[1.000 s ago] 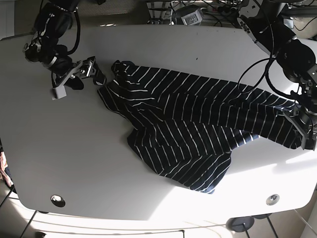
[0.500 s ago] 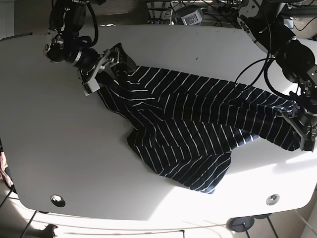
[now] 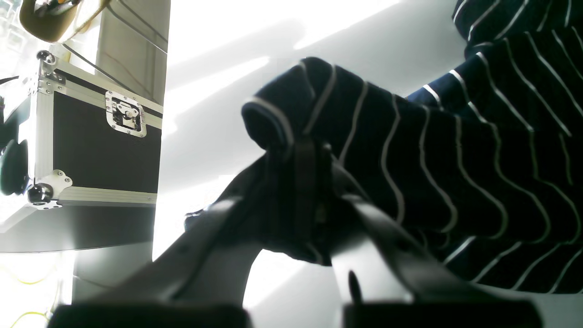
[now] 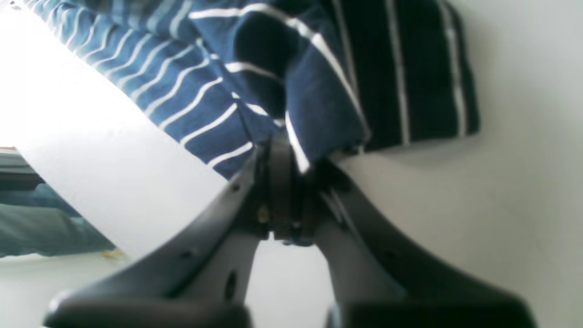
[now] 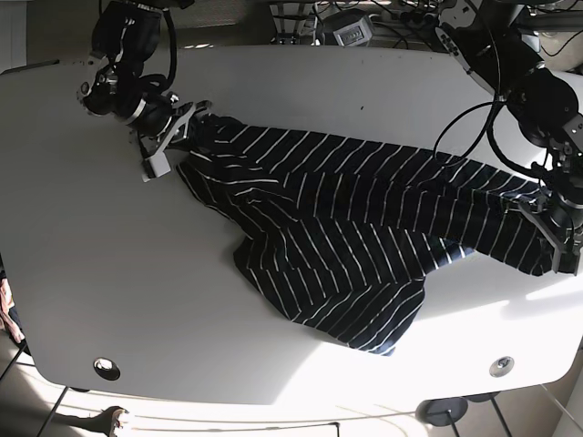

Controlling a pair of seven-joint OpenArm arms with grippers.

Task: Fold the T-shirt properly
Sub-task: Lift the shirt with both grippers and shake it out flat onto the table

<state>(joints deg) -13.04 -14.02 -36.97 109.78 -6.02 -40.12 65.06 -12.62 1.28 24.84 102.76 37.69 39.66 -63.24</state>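
Note:
The T-shirt [image 5: 346, 237], navy with thin white stripes, lies crumpled and stretched across the white table [image 5: 91, 273]. At its far-left corner my right gripper [image 5: 189, 127] is shut on the cloth; the right wrist view shows the jaws [image 4: 291, 159] pinching a bunched edge of the T-shirt [image 4: 319, 91]. At the shirt's right end my left gripper [image 5: 554, 244] is shut on the fabric, and the left wrist view shows it [image 3: 306, 157] clamped on a rolled fold of the T-shirt [image 3: 410, 150]. A lower flap of the shirt hangs toward the table's front.
Two round grommets [image 5: 107, 368] [image 5: 500, 366] sit near the table's front edge. Cables and equipment [image 5: 351, 27] crowd the space behind the table. A black flight case [image 3: 91, 141] with metal edging stands beyond the table edge in the left wrist view.
My right gripper moved from open beside the shirt onto its far-left corner and shut on it. The left gripper kept its hold at the right end.

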